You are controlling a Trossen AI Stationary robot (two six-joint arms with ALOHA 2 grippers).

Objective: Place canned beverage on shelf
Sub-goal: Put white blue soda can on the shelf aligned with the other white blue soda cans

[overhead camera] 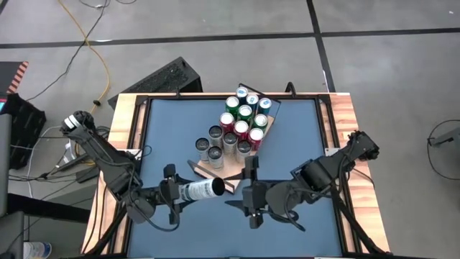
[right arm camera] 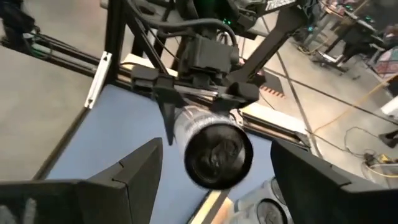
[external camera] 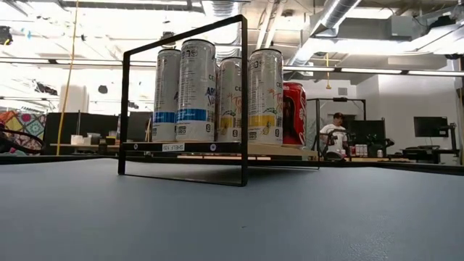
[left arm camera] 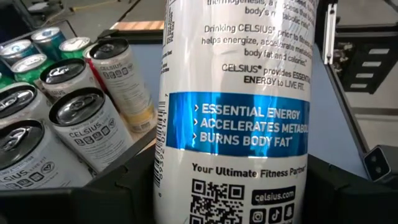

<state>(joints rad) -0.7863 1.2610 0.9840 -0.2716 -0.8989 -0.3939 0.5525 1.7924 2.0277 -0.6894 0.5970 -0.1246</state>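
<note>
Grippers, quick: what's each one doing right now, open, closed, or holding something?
Left gripper: closed on the Celsius can, held sideways near the shelf.
Right gripper: open, holding nothing, facing the can.

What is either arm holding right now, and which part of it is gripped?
The left tool holds a white and blue can lying sideways, gripped around its body near one end. The right tool is open and holds nothing.

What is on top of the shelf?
The shelf holds many upright cans, silver, red and green. The wood under them is mostly covered; only the near corner shows.
</note>
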